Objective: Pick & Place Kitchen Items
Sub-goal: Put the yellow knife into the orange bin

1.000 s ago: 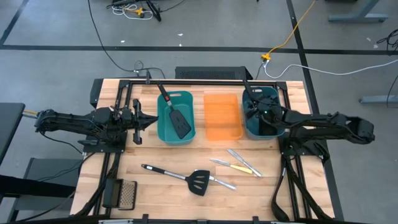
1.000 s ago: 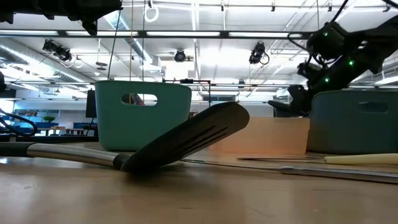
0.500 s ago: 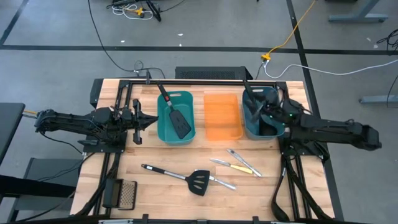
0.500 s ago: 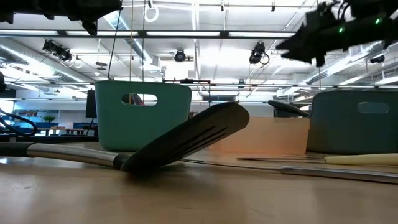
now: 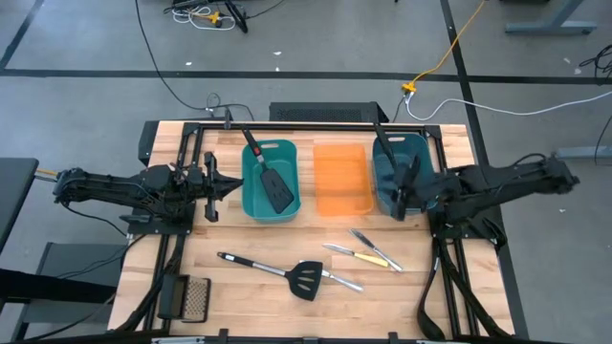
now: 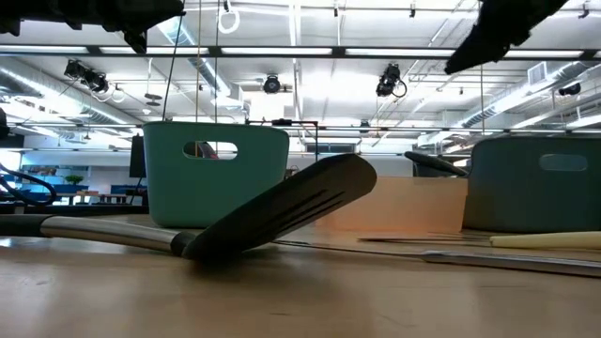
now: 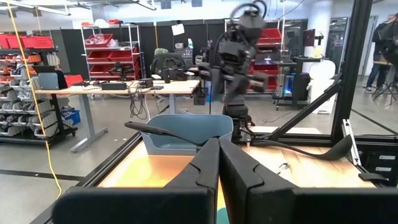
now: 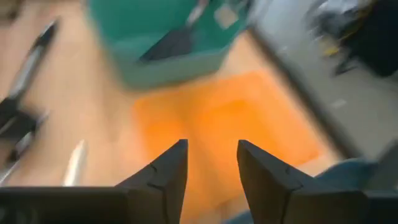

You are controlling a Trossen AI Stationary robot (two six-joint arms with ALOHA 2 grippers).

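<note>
My right gripper (image 5: 400,191) hangs open above the near left corner of the dark teal bin (image 5: 404,170), with nothing between its fingers (image 8: 210,152). A black spatula lies in that bin, its handle (image 5: 379,134) leaning out over the far rim. A black slotted spatula (image 5: 273,183) lies in the left teal bin (image 5: 271,205). On the table lie a second slotted spatula (image 5: 306,279), two silver knives (image 5: 366,239) and a yellow-handled knife (image 5: 375,256). My left gripper (image 5: 212,186) waits shut at the left, holding nothing.
An orange bin (image 5: 342,180) stands between the two teal bins. A small mesh grater (image 5: 194,298) lies at the near left corner. Bare wood shows along the near edge, to the right of the knives.
My right gripper has risen out of the dark teal bin and come a little toward the near edge, turning as it rose. In the low view it has climbed from beside the bin to the top of the picture. The spatula has stayed in the bin.
</note>
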